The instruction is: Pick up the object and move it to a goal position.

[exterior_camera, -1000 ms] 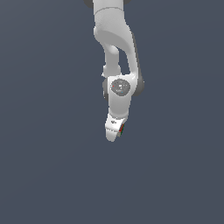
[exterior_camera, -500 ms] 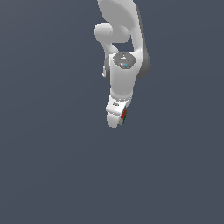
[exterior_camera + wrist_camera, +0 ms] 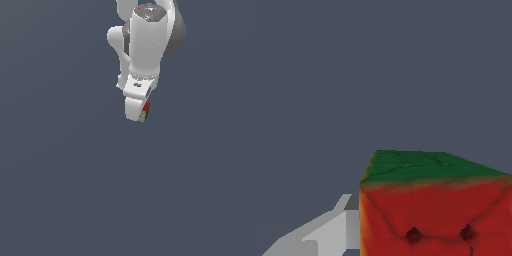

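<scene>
The object (image 3: 145, 111), a tiny red cube with a green edge, sits at the tip of my white gripper (image 3: 140, 114), which is shut on it. In the exterior view the gripper hangs from the arm in the upper middle, with only a sliver of the cube showing beside the near finger. The wrist view shows the object (image 3: 436, 210) up close, red face with a green top, pressed against one white finger (image 3: 326, 235). The other finger is hidden.
A plain dark grey-blue surface (image 3: 75, 190) fills the background in both views. The white arm (image 3: 147, 40) reaches down from the top of the exterior view.
The arm has swung upward and toward the exterior view's right, carrying the cube with it. The wrist now faces the camera more directly. The grip is unchanged.
</scene>
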Motion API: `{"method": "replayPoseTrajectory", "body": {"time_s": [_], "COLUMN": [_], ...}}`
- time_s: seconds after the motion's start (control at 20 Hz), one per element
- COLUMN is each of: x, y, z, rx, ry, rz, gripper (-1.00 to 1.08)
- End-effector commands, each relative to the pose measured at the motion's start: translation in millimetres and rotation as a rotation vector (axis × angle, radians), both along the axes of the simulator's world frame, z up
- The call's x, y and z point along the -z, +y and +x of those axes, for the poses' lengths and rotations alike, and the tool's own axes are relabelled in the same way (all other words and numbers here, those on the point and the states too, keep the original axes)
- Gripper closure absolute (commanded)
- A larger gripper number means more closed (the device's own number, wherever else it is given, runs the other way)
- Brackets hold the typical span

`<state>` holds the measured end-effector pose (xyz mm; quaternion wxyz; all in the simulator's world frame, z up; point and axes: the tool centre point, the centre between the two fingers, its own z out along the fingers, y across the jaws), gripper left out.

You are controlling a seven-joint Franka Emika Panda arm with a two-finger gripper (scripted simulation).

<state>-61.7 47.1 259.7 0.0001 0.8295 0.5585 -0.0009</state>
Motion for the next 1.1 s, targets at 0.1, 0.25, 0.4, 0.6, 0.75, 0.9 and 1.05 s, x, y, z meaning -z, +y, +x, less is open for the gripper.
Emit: {"method": "replayPoseTrajectory", "body": {"time_s": [0.1,0.25,0.4,0.6,0.75,0.9,1.05], "x": [-48,-75,-98,-122,-134,-141,-143], "y": [5,7,9,11,11,12,12], "z": [-12,-19,-24,-28,-30,-31,-32], "rx": [0.000,0.000,0.000,0.001,0.001,0.002,0.002], "ry": [-0.001,-0.001,-0.001,-0.001,-0.001,-0.001,-0.001], "rz": [0.002,0.002,0.002,0.002,0.002,0.001,0.001], "gripper": [1.08,1.08,1.08,1.08,1.08,1.08,1.08]}}
